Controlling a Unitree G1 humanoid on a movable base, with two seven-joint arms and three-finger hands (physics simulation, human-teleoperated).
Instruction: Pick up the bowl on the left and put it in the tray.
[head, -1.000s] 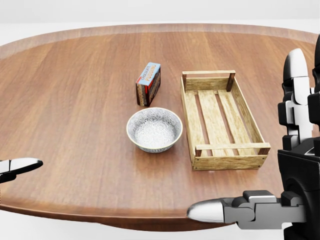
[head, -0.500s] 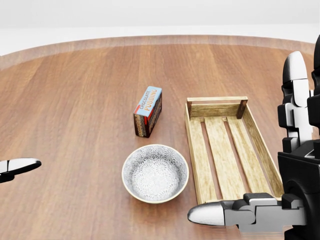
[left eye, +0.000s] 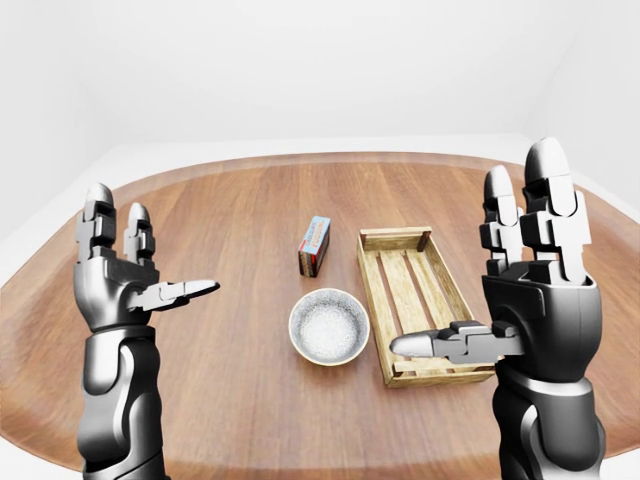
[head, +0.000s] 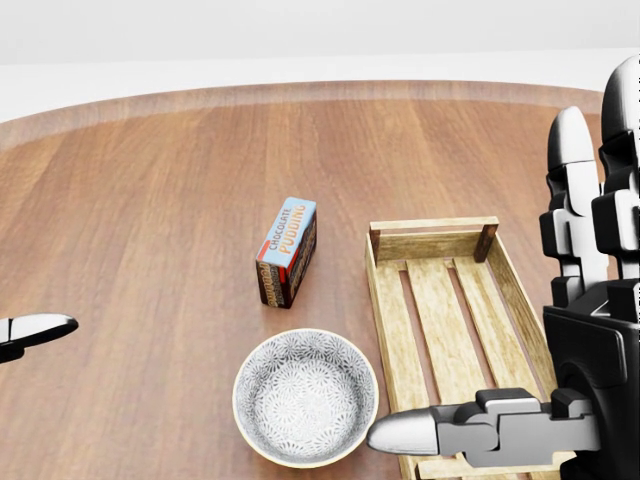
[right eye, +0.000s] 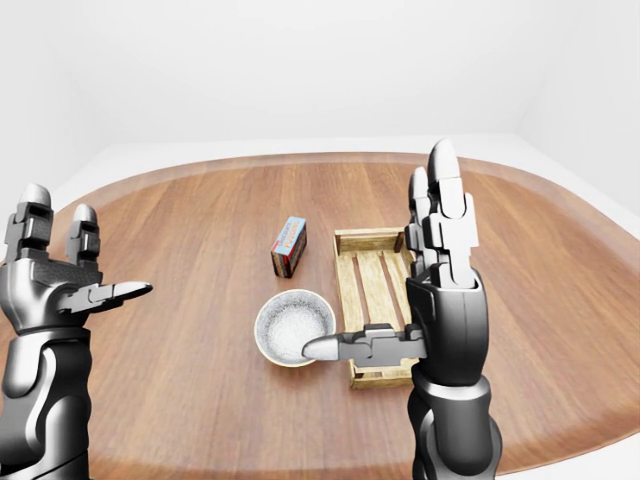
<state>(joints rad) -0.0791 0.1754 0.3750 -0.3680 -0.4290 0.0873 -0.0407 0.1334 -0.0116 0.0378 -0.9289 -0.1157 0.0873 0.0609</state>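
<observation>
Bowl (head: 306, 398) rests just left of the tray (head: 430, 245); left robot hand (left eye: 118, 285) and right robot hand (left eye: 540, 305) hover, fingers apart

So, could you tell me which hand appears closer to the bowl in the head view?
The right hand: its thumb tip is beside the bowl, whereas the left hand barely shows at the left edge.
</observation>
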